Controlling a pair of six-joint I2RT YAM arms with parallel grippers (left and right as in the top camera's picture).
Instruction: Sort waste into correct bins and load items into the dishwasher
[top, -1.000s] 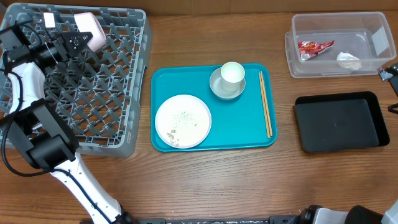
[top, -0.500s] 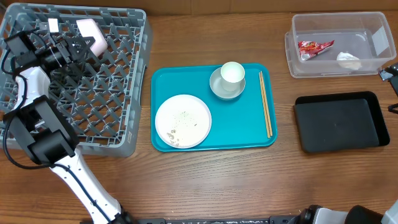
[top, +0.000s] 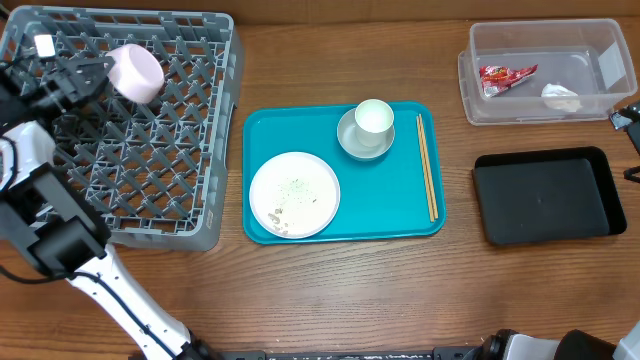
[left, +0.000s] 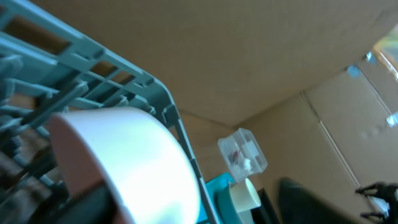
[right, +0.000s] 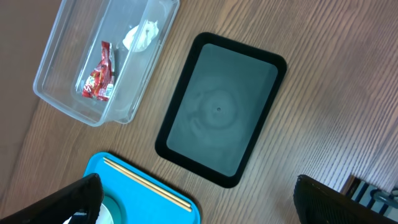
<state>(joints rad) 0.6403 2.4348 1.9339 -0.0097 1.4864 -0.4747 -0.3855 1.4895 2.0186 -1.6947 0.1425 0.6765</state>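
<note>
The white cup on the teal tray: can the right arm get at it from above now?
Probably yes. The cup stands open-topped in a bowl, nothing over it; the chopsticks lie apart beside it.

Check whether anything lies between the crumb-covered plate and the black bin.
Yes. The wooden chopsticks lie along the teal tray's right side, across the straight line from the plate to the black bin.

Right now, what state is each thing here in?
pale bowl, tipped on its side.
dish rack, holds only that bowl.
plate, crumbs on it.
cup, upright in the grey bowl.
clear tub, holds wrapper and tissue.
black bin, empty.
left gripper, open.
right gripper, open.
</note>
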